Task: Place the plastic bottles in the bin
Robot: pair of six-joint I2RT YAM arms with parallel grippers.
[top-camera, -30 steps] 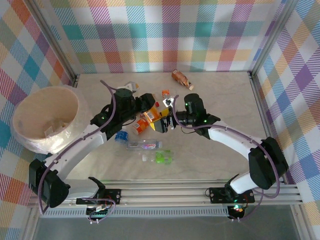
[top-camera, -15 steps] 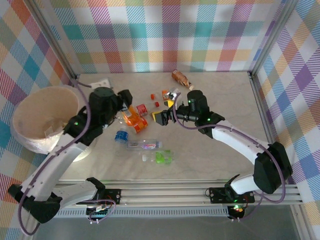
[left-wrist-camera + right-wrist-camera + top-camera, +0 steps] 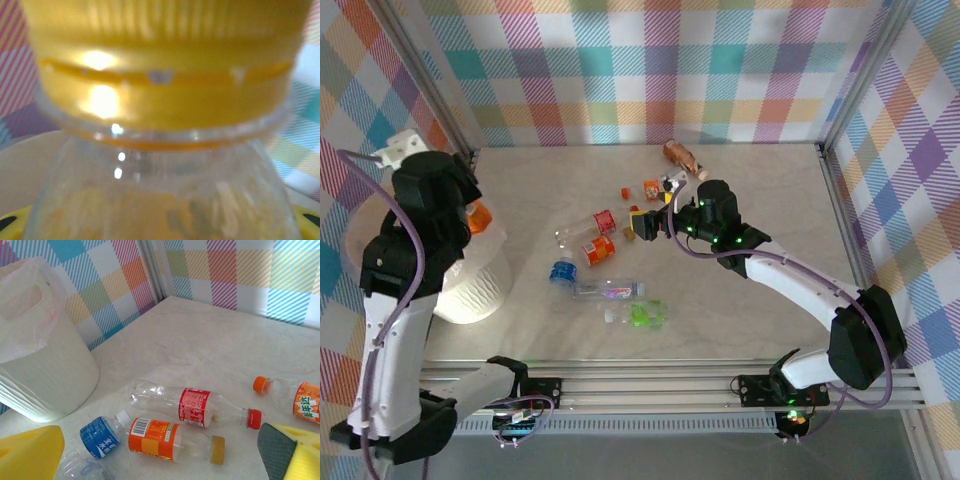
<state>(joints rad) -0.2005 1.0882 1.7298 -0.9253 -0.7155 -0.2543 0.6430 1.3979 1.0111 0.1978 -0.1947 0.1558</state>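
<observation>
On the left side of the pale table (image 3: 770, 200) sits the big white ribbed bin (image 3: 472, 285). Its bag liner (image 3: 25, 305) flops over the rim, and most of its mouth is hidden under the raised left arm. The left gripper (image 3: 466, 208) hangs over the bin's right-hand side, clamped on a yellow-capped bottle (image 3: 160, 75). In the left wrist view the cap and clear neck sit right up against the lens, with a yellow pad at each lower corner. Can't tell whether that bottle is properly inside the rim line or just above its edge.

The right gripper (image 3: 642, 224) is out mid-table with its jaws wide apart and nothing between them, hovering just past the loose bottles.

The rest all lie on their sides, well apart from the bin:
- A red-label bottle (image 3: 195, 405) is near the gripper.
- An orange-label bottle (image 3: 159, 439) lies just beside the red one.
- A blue-label bottle (image 3: 100, 437) sits right by the orange one's base.
- A clear bottle with a purplish label (image 3: 608, 290) lies closer to the arm bases.
- A green bottle (image 3: 642, 316) lies just beside the purplish one.
- A brown bottle (image 3: 682, 155) is near the back wall.
- One more orange-capped, orange-label bottle (image 3: 300, 395) is off to the right in the right wrist view.
</observation>
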